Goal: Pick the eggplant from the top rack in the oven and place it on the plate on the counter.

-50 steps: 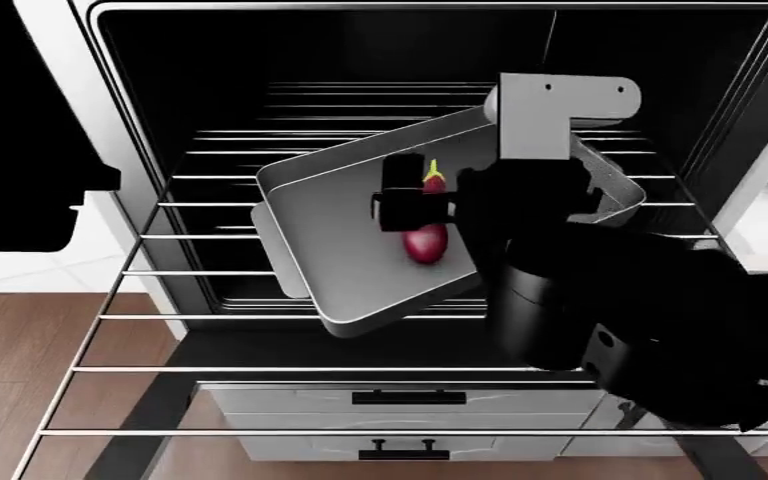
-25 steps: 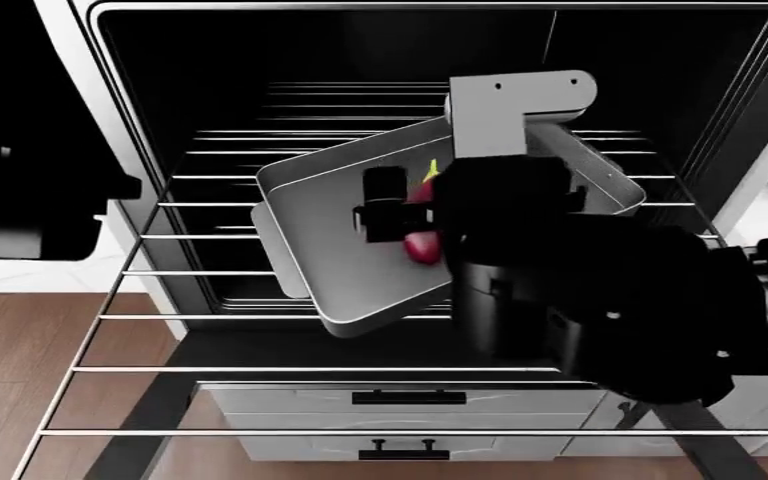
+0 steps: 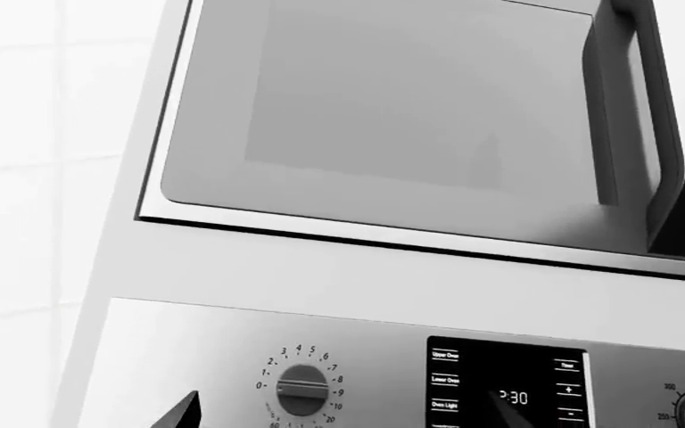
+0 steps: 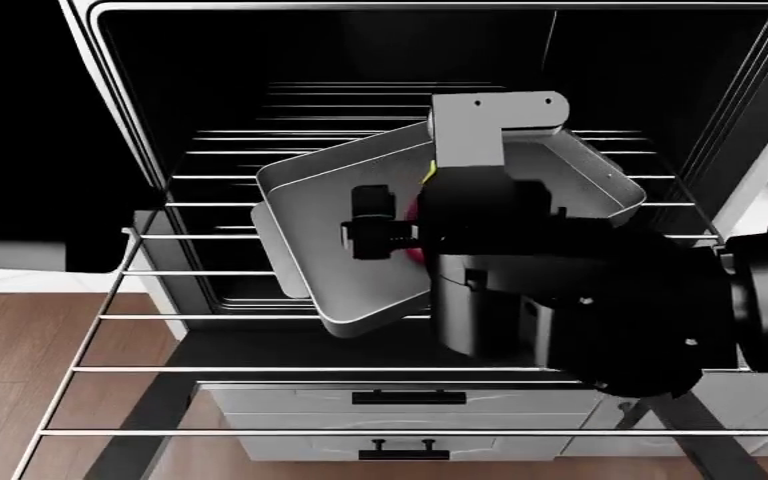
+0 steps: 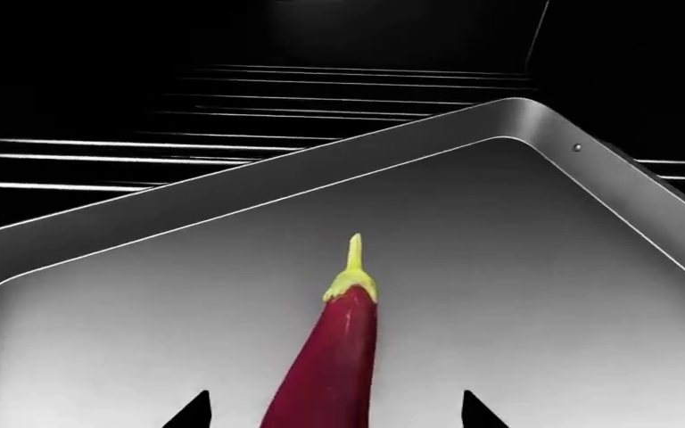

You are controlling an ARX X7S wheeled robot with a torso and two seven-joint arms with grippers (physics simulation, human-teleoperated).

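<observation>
**Eggplant still in the tray, grab not done**

In your left wrist view, you see only appliance fronts. A microwave [image 3: 414, 116] sits above the oven's control panel [image 3: 438, 379]. The little screen [image 3: 507, 392] reads "2:30". Beside it are tiny words like "Upper Oven" and "Lower Oven", but they are hard to read. A round dial [image 3: 302, 390] has numbers around it. Your left gripper barely shows here, so you cannot tell if its jaws are apart or together.

In your head view, the oven [image 4: 131, 100] is open and the top rack [image 4: 197, 290] is slid out. A grey baking tray [image 4: 317, 220] rests on it. Your right gripper [image 4: 398, 235] is down over the tray and hides most of the eggplant [image 4: 414, 205].

In your right wrist view, the eggplant [image 5: 333, 357] lies flat in the tray [image 5: 533, 267]. Its yellow-green tip points away from the camera. Two dark fingertips [image 5: 192, 412] stand apart, one on each side of it, not squeezing.

So nothing is picked up yet. You likely need to close, lift, then carry it to the plate, which no view shows.
</observation>
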